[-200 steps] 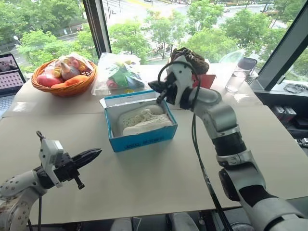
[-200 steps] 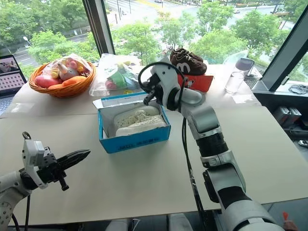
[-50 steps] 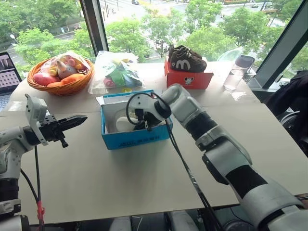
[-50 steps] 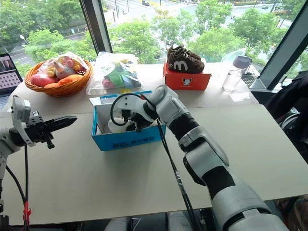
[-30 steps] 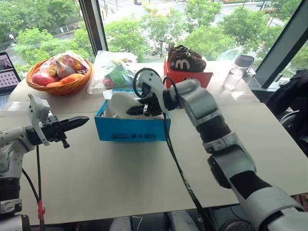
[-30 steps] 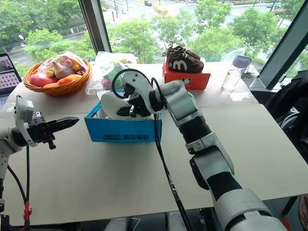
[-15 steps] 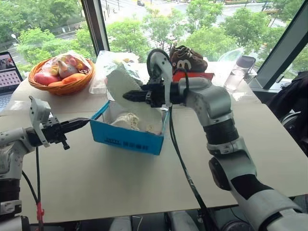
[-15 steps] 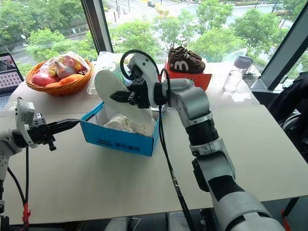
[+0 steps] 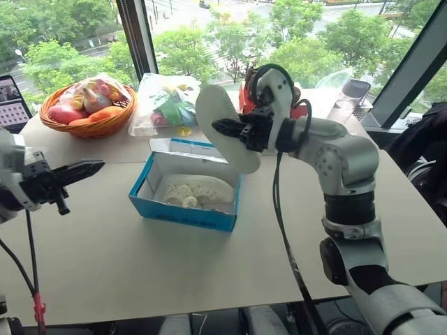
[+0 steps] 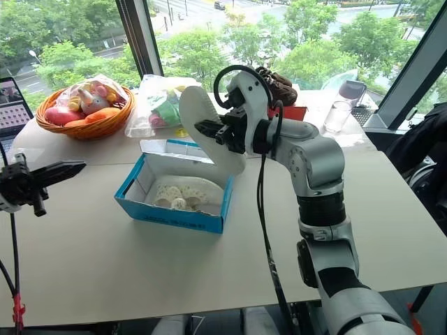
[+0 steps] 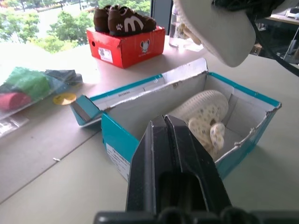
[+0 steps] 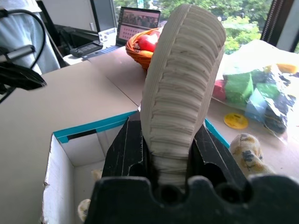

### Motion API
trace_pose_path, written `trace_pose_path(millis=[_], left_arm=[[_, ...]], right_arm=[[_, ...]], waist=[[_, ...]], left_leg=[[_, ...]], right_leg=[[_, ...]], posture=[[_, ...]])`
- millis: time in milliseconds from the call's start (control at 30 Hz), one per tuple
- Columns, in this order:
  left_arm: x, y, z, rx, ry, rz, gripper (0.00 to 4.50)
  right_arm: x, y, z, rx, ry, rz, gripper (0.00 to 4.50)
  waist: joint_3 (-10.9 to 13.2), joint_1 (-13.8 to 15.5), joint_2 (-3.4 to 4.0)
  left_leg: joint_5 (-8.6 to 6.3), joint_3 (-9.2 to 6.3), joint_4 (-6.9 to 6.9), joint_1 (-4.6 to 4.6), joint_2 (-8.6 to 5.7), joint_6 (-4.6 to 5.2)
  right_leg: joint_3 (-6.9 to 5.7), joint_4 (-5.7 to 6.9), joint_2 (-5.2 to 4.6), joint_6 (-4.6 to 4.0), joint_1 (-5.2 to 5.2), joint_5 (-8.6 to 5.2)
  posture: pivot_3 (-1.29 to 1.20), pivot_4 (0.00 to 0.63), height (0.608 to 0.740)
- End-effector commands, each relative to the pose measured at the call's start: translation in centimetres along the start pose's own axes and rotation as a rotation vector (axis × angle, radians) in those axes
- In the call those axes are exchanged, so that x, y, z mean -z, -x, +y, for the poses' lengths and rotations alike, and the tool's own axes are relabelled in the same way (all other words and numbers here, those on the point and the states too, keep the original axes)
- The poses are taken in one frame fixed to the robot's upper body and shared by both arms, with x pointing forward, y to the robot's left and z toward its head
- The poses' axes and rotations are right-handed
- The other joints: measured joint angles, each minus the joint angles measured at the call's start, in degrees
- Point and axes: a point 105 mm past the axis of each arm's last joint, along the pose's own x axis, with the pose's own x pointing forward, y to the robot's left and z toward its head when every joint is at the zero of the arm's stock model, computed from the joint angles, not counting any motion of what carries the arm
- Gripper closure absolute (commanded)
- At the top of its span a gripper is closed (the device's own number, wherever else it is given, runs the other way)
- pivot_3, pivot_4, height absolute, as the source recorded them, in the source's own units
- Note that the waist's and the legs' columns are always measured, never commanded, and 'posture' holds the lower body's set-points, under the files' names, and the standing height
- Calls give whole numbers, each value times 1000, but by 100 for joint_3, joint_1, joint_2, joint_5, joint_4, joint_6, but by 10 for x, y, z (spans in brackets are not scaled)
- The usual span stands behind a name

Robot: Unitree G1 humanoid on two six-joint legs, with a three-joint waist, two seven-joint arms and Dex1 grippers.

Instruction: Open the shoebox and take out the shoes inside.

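Observation:
The blue shoebox (image 9: 183, 215) lies open on the table, its lid flap (image 9: 187, 146) folded back on the far side. One white perforated shoe (image 9: 198, 189) lies inside on the white bottom. My right gripper (image 9: 225, 128) is shut on the other white shoe (image 9: 223, 132), held in the air above the box's right end with its ribbed sole (image 12: 180, 88) facing me. The black fingers (image 12: 122, 148) clamp the sole from both sides. My left gripper (image 9: 82, 168) is shut and empty, level, off to the left of the box and apart from it.
At the back stand a wicker basket (image 9: 87, 125) of toys, a clear bag (image 9: 167, 105) of coloured items and a red box (image 11: 126, 44) with brown shoes on top. A glass (image 9: 341, 112) and a bottle (image 10: 353, 92) are at the back right, a laptop (image 9: 10, 94) at the far left.
My right gripper has lifted the white shoe up and rightward, clear of the box. The box, tilted half a second ago, lies flat again. My left gripper has drawn back to the left.

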Motion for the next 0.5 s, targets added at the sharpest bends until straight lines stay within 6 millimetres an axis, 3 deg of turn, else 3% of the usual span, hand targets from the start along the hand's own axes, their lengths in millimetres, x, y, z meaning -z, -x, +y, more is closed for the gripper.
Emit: trace_pose_path(millis=[33,200,300,433,500], left_arm=[[7,5,-15,29,19,-27,4500],[19,3,-29,28,60,-59,4500],[22,2,-35,27,70,-75,4500],[22,0,-38,26,72,-91,4500],[21,-3,-37,29,70,-99,4500]], right_arm=[[-15,15,1,37,14,-66,3802],[0,49,-37,280,47,-3,3802],[2,92,-74,529,126,63,3802],[5,133,-100,737,265,197,3802],[12,161,-115,871,413,359,3802]], waist=[[0,-21,1],[0,54,-2],[0,101,-2],[3,147,1],[3,147,2]], left_leg=[[0,8,-2,6,3,0],[0,3,3,-7,2,0],[0,5,9,-10,-1,0],[0,13,8,-9,-7,0],[0,13,5,-8,-6,0]], right_leg=[[5,0,0,-1,0,0],[2,-5,-1,-2,0,-1],[2,-8,-4,1,2,1],[7,-17,-11,5,0,1],[7,-19,-10,5,1,0]], posture=[[0,150,740],[0,150,740],[0,150,740],[0,150,740],[0,150,740]])
